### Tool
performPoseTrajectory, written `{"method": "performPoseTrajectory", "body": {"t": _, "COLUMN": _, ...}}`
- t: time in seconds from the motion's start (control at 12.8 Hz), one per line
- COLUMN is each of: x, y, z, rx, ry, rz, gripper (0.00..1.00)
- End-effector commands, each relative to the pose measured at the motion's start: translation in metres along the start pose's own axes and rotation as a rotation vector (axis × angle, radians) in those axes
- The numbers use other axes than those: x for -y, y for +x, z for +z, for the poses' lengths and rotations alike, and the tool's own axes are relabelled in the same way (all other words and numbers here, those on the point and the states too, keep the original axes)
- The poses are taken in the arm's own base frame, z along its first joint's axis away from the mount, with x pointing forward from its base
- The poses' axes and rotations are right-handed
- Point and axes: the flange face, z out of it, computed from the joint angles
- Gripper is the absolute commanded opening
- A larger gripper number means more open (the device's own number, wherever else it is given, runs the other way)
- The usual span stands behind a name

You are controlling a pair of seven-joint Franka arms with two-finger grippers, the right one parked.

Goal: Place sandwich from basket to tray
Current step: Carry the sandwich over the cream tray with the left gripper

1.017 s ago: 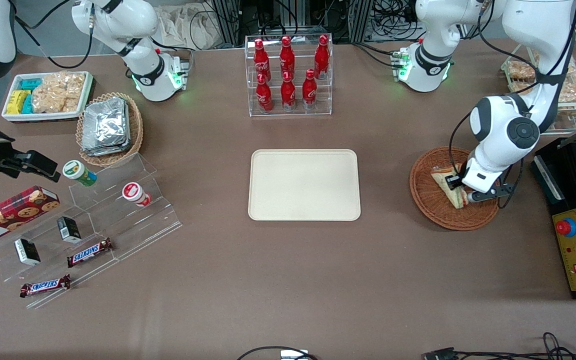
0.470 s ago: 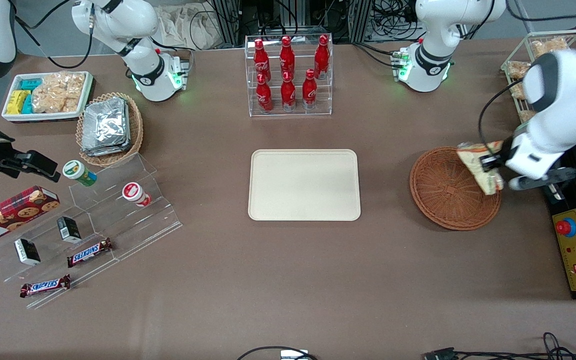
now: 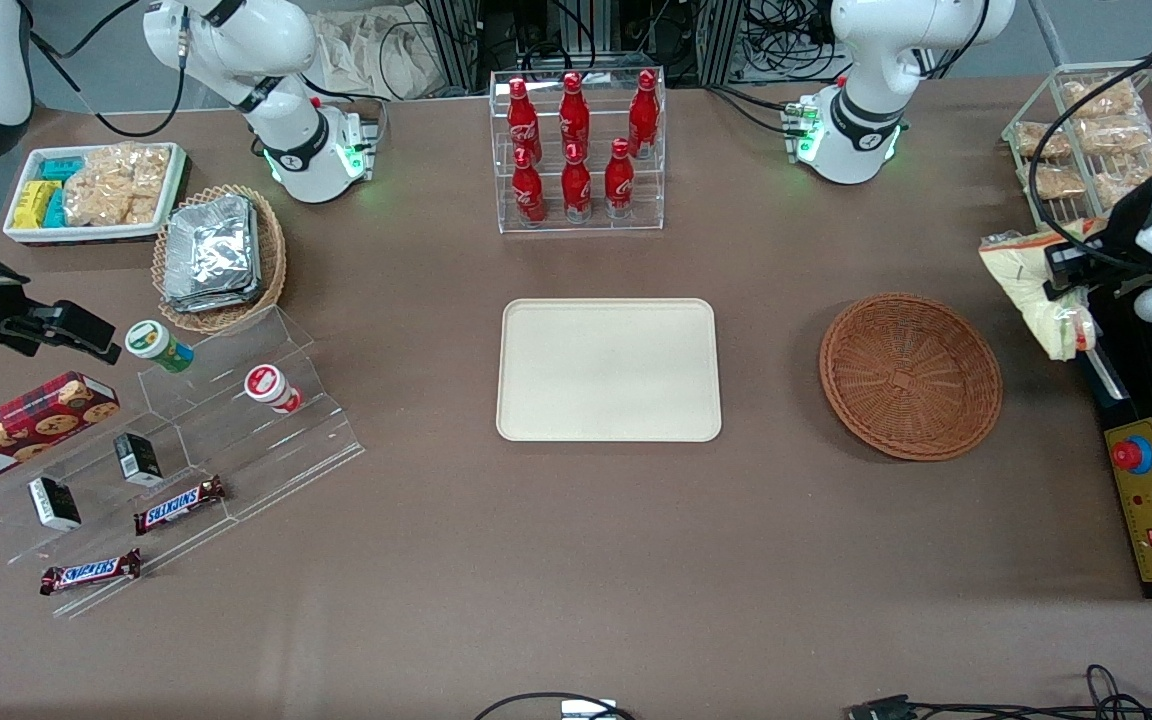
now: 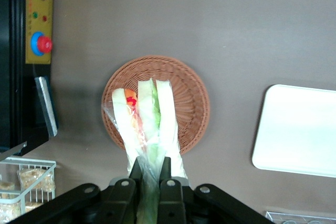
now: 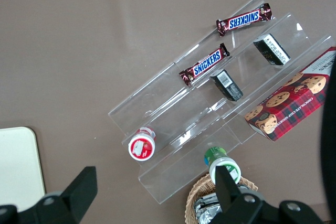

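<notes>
My left gripper [image 3: 1064,268] is shut on the sandwich [image 3: 1034,288], a wrapped white-bread wedge with green and orange filling. It holds it high in the air, off the basket's rim toward the working arm's end of the table. In the left wrist view the fingers [image 4: 137,169] pinch the wrap at the wedge's narrow end, and the sandwich [image 4: 147,121] hangs over the basket [image 4: 186,90]. The reddish-brown wicker basket [image 3: 911,375] sits on the table with nothing in it. The cream tray [image 3: 608,370] lies at the table's middle with nothing on it, and also shows in the left wrist view [image 4: 299,129].
A black control box with a red button [image 3: 1134,455] and a wire rack of snack bags [image 3: 1086,130] stand close to the gripper. A clear rack of red bottles [image 3: 576,150] stands farther from the camera than the tray. Acrylic steps with snacks [image 3: 186,440] lie toward the parked arm's end.
The gripper has lifted the sandwich out of the basket, risen and swung toward the working arm's end of the table. The basket now holds nothing.
</notes>
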Motion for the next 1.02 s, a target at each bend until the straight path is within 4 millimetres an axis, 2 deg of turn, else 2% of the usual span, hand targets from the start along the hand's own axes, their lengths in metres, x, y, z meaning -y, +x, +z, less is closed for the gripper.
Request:
{"method": "performPoseTrajectory", "body": {"t": 0.0, "x": -0.064, "y": 0.002, "z": -0.003, "rx": 0.012, "ry": 0.016, "rz": -0.008, "gripper": 0.00}}
{"method": "performPoseTrajectory", "body": {"t": 0.23, "x": -0.173, "y": -0.016, "z": 0.010, "rx": 0.031, "ry": 0.009, "rz": -0.065, "gripper": 0.00}}
{"method": "performPoseTrajectory", "body": {"t": 0.39, "x": -0.243, "y": -0.033, "z": 0.028, "rx": 0.069, "ry": -0.001, "rz": -0.139, "gripper": 0.00}}
{"method": "performPoseTrajectory", "body": {"t": 0.47, "x": -0.266, "y": -0.038, "z": 0.035, "rx": 0.070, "ry": 0.009, "rz": -0.130, "gripper": 0.00}}
{"method": "performPoseTrajectory", "body": {"t": 0.63, "x": -0.294, "y": -0.051, "z": 0.057, "rx": 0.096, "ry": 0.043, "rz": -0.052, "gripper": 0.00}}
{"method": "performPoseTrajectory", "body": {"t": 0.78, "x": -0.303, "y": -0.050, "z": 0.095, "rx": 0.123, "ry": 0.065, "rz": 0.016, "gripper": 0.00}}
{"method": "performPoseTrajectory", "body": {"t": 0.94, "x": -0.308, "y": -0.049, "z": 0.147, "rx": 0.090, "ry": 0.079, "rz": 0.140, "gripper": 0.00}}
